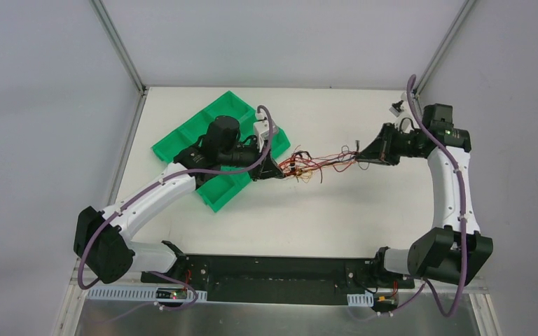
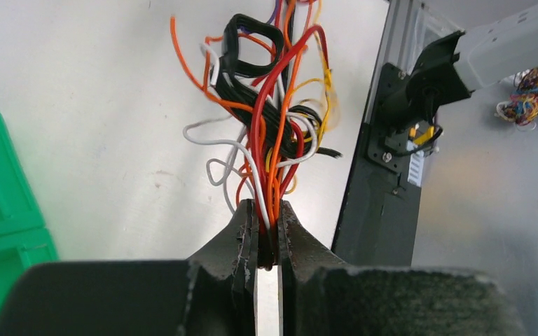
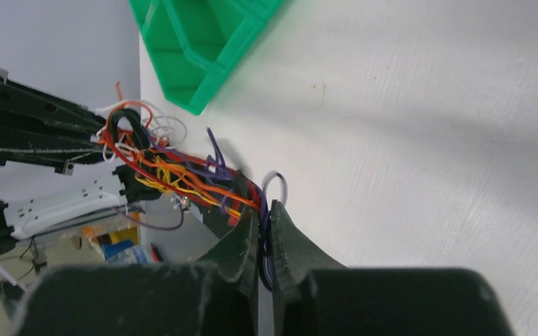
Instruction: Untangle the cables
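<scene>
Worktop (image 1: 336, 210): white, matte, with faint scuffs. Pale walls stand on three sides.

Green tray (image 1: 182, 136) lies flat on it, set askew to the worktop's edges. Several open compartments, part hidden under an arm.

Far to the tray's right, on the right arm: its small black-and-white wrist camera.

Nearer the camera than the tray: a long black plate (image 1: 273, 269) along the worktop's near edge.

Just right of the tray: cables (image 1: 315, 164). Cannot tell whether any strand touches the surface.
</scene>
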Robot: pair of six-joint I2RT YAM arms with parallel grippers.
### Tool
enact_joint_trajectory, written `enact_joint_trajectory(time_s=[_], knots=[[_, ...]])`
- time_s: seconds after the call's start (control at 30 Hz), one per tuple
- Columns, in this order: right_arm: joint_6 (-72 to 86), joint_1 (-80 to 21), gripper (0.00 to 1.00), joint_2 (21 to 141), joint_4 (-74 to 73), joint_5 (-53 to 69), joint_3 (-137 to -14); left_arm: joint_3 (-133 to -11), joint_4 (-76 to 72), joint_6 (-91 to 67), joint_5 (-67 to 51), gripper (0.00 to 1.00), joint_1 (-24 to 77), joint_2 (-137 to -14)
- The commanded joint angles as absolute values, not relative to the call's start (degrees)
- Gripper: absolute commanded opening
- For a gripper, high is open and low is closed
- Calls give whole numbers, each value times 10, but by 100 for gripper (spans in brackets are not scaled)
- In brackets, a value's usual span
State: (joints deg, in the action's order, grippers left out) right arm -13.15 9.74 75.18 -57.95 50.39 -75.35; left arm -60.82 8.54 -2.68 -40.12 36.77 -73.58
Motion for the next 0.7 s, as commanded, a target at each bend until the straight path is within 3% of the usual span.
enact_joint_trajectory(time_s=[0.0, 0.13, 0.33, 0.5, 0.57, 0.67], knots=[[-167, 192, 0, 743, -473, 344, -803, -609, 292, 34, -371, 0, 343, -724], [-163, 223, 0, 756, -475, 363, -842, -589, 307, 58, -362, 8, 335, -715], [-164, 233, 0, 769, -489, 395, -857, -574, 307, 83, -343, 2, 329, -726], [-180, 233, 0, 784, -547, 514, -864, -591, 293, 53, -375, 1, 329, -744], [-185, 232, 0, 790, -572, 570, -869, -589, 268, 38, -376, 13, 332, -751], [-205, 226, 0, 798, -610, 641, -876, -602, 228, 33, -367, 48, 342, -773]])
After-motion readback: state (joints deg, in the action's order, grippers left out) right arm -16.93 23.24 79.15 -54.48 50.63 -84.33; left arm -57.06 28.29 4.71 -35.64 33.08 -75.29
